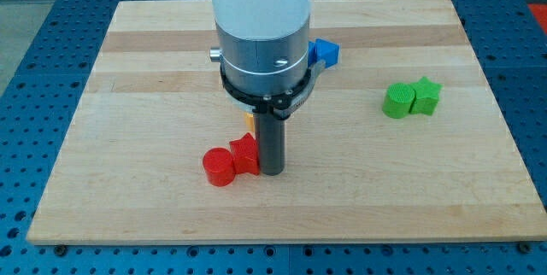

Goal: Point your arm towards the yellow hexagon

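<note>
My tip point(271, 172) rests on the wooden board point(154, 78), touching or nearly touching the right side of a red block point(245, 153) of unclear shape. A red cylinder point(219, 167) sits against that block's left. Only a small yellow sliver point(249, 120) shows just left of the rod, above the red block; the rest of that yellow block is hidden behind the rod and the arm, and its shape cannot be made out.
A blue block point(325, 51) peeks out at the arm's right. A green cylinder point(397, 102) and a green star-like block point(426, 96) sit together at the view's right. The arm's wide body point(261, 27) covers the board's top middle.
</note>
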`<state>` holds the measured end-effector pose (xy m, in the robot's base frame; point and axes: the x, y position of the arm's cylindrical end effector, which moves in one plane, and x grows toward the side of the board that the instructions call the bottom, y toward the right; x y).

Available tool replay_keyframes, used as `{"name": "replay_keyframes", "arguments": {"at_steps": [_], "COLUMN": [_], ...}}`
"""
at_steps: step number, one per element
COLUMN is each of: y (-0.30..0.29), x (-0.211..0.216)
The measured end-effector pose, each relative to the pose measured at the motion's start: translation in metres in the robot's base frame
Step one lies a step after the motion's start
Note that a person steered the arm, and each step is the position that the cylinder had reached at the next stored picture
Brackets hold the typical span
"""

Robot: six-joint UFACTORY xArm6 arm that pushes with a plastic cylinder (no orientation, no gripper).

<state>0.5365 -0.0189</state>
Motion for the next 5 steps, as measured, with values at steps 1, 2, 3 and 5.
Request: {"name": "replay_keyframes", "arguments": {"at_steps": [1,2,3,5], "y": [0.000,0.003,0.019,0.046], "x": [0.000,-0.002,-0.007,-0.053]}}
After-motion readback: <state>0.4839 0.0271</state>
